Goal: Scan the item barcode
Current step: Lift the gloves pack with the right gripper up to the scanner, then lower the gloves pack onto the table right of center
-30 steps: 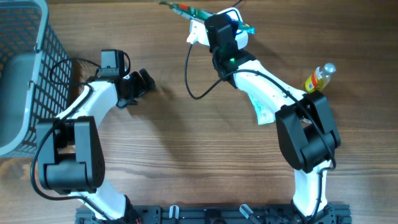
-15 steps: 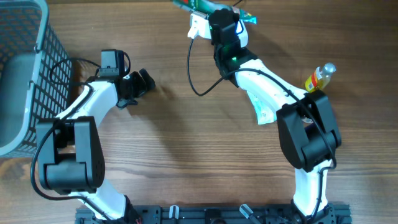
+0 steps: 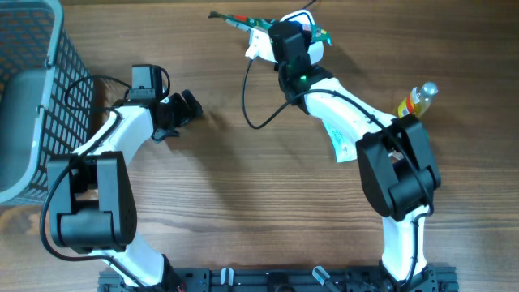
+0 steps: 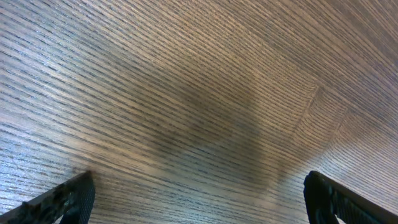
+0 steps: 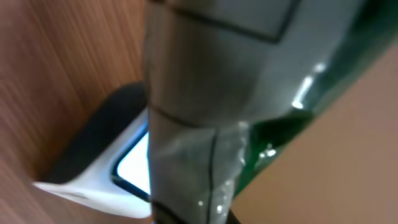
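Observation:
The item is a flat green and silver snack packet (image 3: 240, 19) at the far middle of the table, with my right gripper (image 3: 285, 34) shut on it. Close up in the right wrist view, the packet (image 5: 205, 93) fills the middle, its silver side facing the camera. It hangs just over the white barcode scanner (image 5: 118, 165), whose lit window shows below it. From overhead the scanner (image 3: 257, 45) pokes out beside the gripper, and its black cable (image 3: 250, 109) runs off the table's far edge. My left gripper (image 3: 188, 107) is open above bare wood, far from the item.
A grey mesh basket (image 3: 32, 97) stands at the left edge. A small bottle (image 3: 416, 99) with a yellow label lies at the right. A pale printed wrapper (image 3: 340, 146) lies partly under the right arm. In the left wrist view, the fingertips (image 4: 62, 199) frame bare wood.
The right gripper carried the packet a little toward the table's far edge, then back; the packet now points left over the scanner. The left arm has not moved.

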{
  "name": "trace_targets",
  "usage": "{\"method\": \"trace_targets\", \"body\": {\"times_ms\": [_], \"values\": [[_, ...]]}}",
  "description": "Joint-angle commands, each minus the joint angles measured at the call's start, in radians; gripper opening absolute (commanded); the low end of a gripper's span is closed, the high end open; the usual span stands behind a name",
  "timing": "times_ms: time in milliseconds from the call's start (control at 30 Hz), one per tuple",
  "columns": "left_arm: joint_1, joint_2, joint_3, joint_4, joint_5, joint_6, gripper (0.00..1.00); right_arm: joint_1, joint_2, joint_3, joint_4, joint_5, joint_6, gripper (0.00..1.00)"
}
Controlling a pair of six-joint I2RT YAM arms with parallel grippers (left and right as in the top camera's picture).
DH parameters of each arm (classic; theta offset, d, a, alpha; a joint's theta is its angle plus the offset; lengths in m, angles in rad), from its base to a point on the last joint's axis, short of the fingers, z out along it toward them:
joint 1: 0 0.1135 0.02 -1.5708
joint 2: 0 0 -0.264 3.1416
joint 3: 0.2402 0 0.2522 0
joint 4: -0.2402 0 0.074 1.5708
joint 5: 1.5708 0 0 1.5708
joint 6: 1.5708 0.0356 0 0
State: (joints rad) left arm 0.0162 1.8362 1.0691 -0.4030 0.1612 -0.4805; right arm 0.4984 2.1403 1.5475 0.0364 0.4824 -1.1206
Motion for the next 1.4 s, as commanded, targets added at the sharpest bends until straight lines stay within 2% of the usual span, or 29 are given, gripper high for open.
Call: {"method": "trace_targets", "body": {"times_ms": [0,200,367,500,633,867,1000,1100,1267,1300,1367], "values": [[0.005,-0.017,0.012,-0.001,-0.002,0.001,1.0,0.005,0.017,0.009,-0.041,-0.073,0.143,0.04],[0.005,-0.017,0.012,-0.001,-0.002,0.001,1.0,0.004,-0.038,0.009,-0.062,-0.07,0.237,0.04],[0.005,-0.017,0.012,-0.001,-0.002,0.001,1.0,0.005,-0.162,0.009,-0.195,-0.135,0.322,0.04],[0.005,-0.017,0.012,-0.001,-0.002,0.001,1.0,0.004,-0.272,0.009,-0.402,-0.28,0.468,0.05],[0.005,-0.017,0.012,-0.001,-0.002,0.001,1.0,0.002,-0.352,0.009,-0.653,-0.409,0.719,0.04],[0.005,-0.017,0.012,-0.001,-0.002,0.001,1.0,-0.026,-0.364,-0.005,-1.158,-0.432,1.083,0.04],[0.005,-0.017,0.012,-0.001,-0.002,0.001,1.0,-0.064,-0.364,-0.067,-1.34,-0.433,1.294,0.04],[0.005,-0.017,0.012,-0.001,-0.002,0.001,1.0,-0.076,-0.364,-0.132,-1.331,-0.434,1.385,0.05],[0.005,-0.017,0.012,-0.001,-0.003,0.001,1.0,-0.076,-0.364,-0.2,-1.242,-0.482,1.382,0.07],[0.005,-0.017,0.012,-0.001,-0.002,0.001,1.0,-0.076,-0.364,-0.203,-1.239,-0.481,1.382,0.1],[0.005,-0.017,0.012,-0.001,-0.002,0.001,1.0,-0.076,-0.364,-0.208,-1.235,-0.481,1.382,0.24]]}}
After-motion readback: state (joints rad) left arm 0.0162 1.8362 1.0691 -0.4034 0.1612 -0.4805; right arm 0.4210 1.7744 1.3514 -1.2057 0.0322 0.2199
